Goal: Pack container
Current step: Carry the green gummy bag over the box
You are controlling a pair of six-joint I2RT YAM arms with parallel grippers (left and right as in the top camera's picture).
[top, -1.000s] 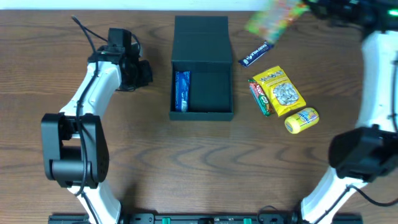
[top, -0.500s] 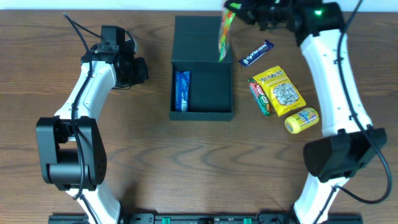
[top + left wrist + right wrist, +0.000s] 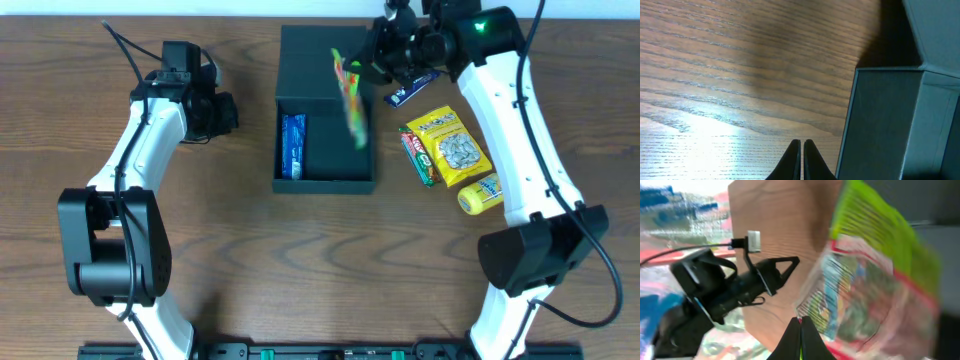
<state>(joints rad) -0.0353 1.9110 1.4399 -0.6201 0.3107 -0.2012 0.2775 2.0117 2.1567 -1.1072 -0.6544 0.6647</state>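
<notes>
— Sitting where, the box (image 3: 335,150)?
— Middle of the table (image 3: 250,250), toward the back, lid open, blue packet (image 3: 292,145) along its left wall.
— Grippers?
— Right gripper (image 3: 800,325) pinches a colourful packet (image 3: 351,95) over the box; left gripper (image 3: 802,147), fingers pressed together, sits beside it.

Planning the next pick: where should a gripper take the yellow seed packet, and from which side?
Probably from above, closing on the right long edge of the yellow seed packet. It lies flat and that edge is free, while the red bar hugs its left side and the yellow can crowds its lower end.
</notes>
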